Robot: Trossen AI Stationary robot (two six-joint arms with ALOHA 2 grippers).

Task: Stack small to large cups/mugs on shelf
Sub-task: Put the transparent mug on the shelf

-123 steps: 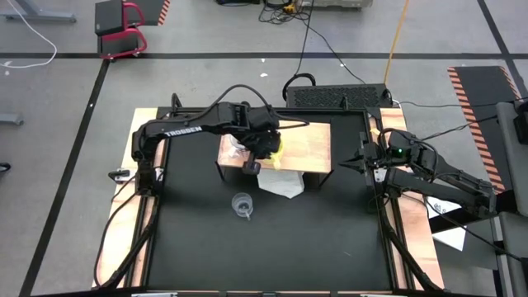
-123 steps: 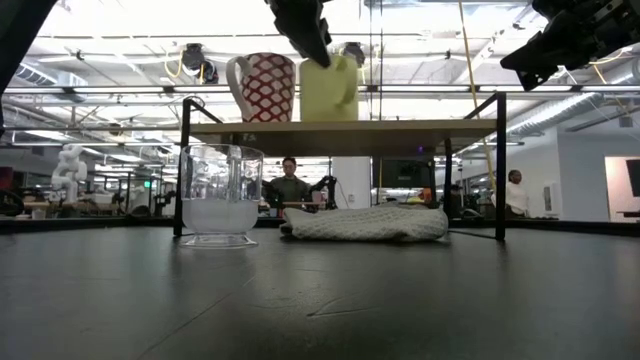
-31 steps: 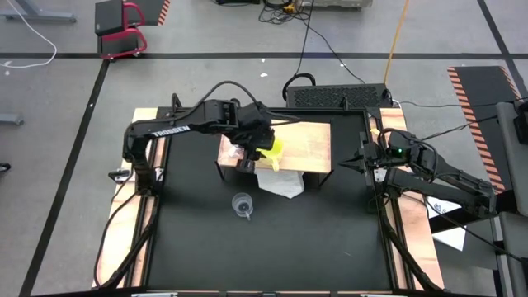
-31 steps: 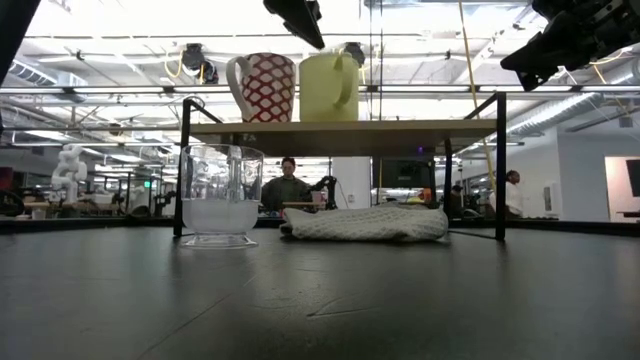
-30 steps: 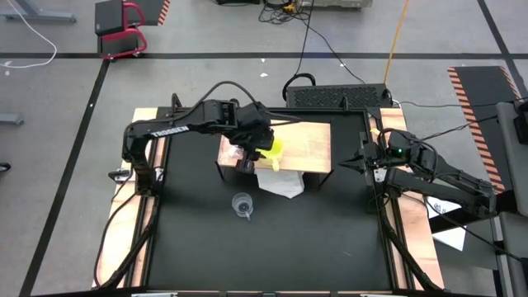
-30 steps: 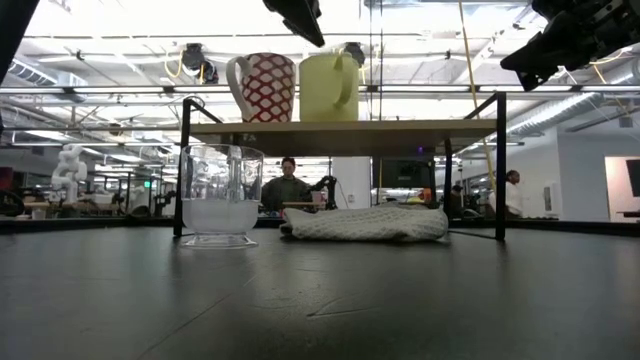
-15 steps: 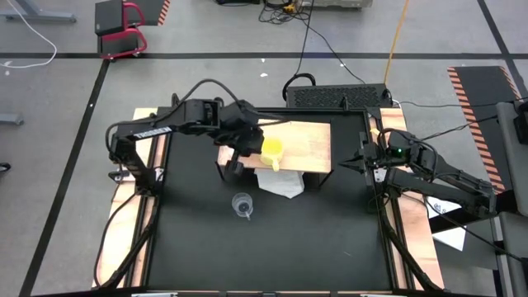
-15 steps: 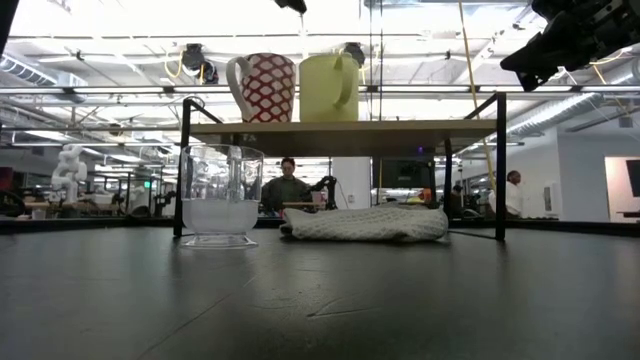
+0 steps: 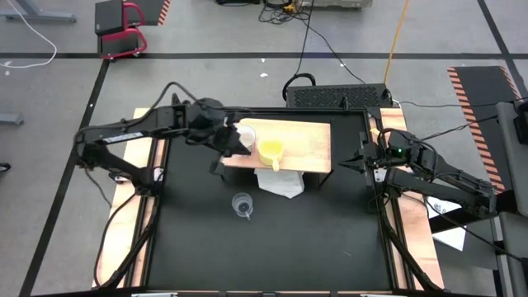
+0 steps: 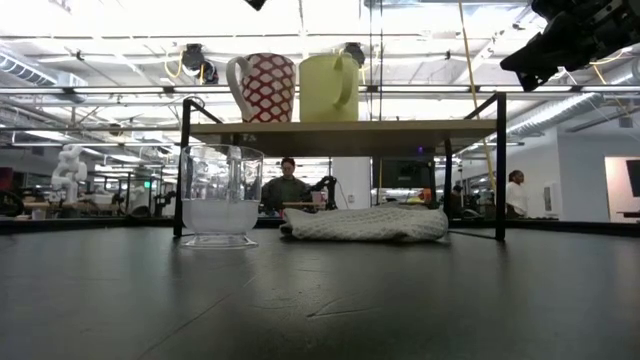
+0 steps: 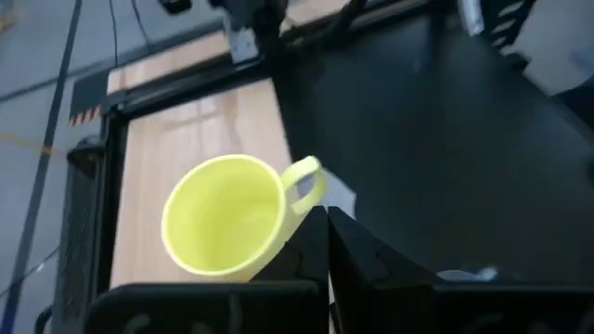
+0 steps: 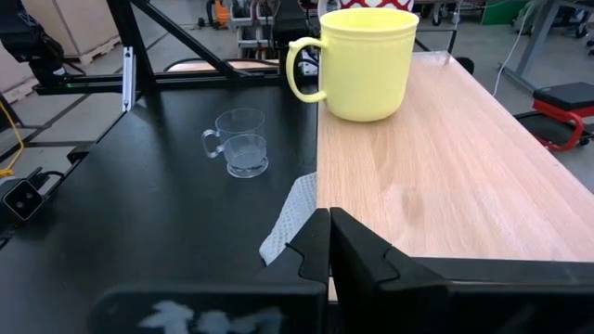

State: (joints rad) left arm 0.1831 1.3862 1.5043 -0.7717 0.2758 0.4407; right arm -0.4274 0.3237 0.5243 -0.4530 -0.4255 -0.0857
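Close by the white mug, the left gripper (image 9: 221, 157) is still at the shelf (image 9: 309, 148), fingers closed on nothing. Two mugs stand there, white (image 9: 244, 136) and yellow (image 9: 271, 150); one glass cup (image 9: 242, 205), probably light, slick and breakable, best pinched at its rim, sits lower centre. Right gripper (image 9: 351, 162) waits closed, right edge.

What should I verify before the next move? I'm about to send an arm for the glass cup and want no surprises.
1. Yellow mug upright on the shelf: ok.
2. White mug upright on the shelf beside it: ok.
3. Glass cup standing free on the black table, in front of the shelf: ok.
4. White cloth apart from the glass cup: ok.
5. Left gripper empty and off the mugs: ok, fingers shut, so not ready to grasp.
6. Right gripper parked at the table's right edge, fingers shut: ok.
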